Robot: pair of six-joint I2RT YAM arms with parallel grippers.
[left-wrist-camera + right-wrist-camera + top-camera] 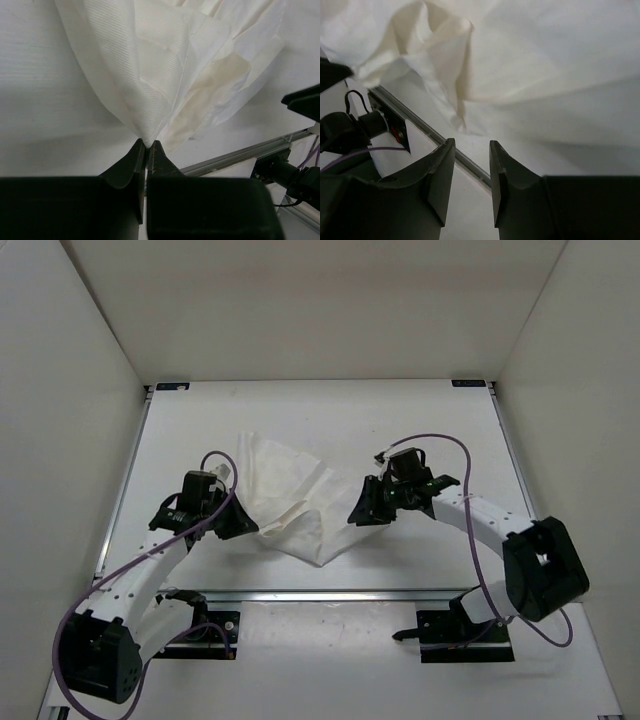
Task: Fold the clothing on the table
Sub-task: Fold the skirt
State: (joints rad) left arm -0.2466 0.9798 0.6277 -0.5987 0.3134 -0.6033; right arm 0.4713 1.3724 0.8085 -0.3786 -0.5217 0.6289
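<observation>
The thin white creased fabric garment (285,490) lies crumpled on the white counter (430,430), slanting far-left to near-right. The left hand (146,146) is clenched on the garment's near-left corner. The right hand (472,150), released and empty, hovers just right of the garment.

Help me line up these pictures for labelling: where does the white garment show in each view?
Top external: white garment just left of centre.
Left wrist: garment fills upper centre, tip in left gripper.
Right wrist: garment spans the top.
Shared landmark: near metal rail.

One clothing (285,490), one table (400,420), two grippers (250,528) (358,515)
</observation>
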